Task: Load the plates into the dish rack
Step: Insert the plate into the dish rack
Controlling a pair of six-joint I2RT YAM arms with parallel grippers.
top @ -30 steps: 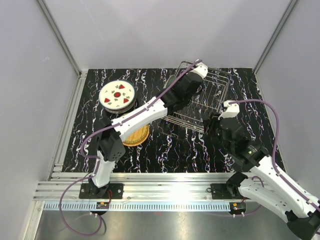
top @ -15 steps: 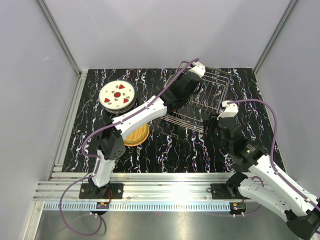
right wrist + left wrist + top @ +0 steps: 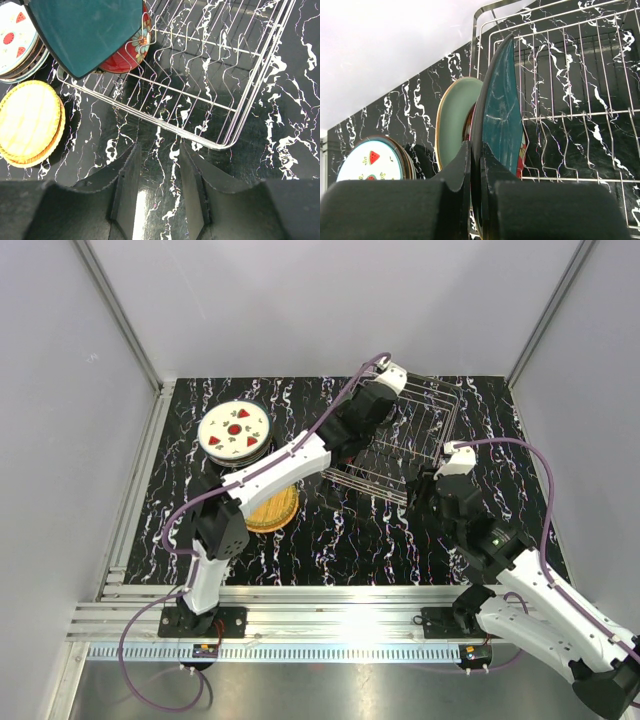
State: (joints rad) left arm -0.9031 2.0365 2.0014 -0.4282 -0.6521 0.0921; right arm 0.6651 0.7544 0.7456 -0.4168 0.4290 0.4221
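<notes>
Teal plate (image 3: pixel 501 115) gripped at rim by left gripper (image 3: pixel 476 167); to be lowered upright into rack (image 3: pixel 580 116) slot; right gripper (image 3: pixel 159 157) parted, empty.

free dish rack (image 3: pixel 220 146) slots beside upright plates (image 3: pixel 121 59)

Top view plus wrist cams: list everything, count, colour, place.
dish rack: one, silver wire, table's back, just right of centre
dark teal plate: one, held on edge at rack's left end
mint-green plate: one, upright in rack
red plate: one, in rack's left end
strawberry plate: one, white, tops stack, far left
orange-tan plates: apparently two, stacked, near left
table: one, black marbled
left gripper: shut on dark teal plate
right gripper: open, empty, before rack
</notes>
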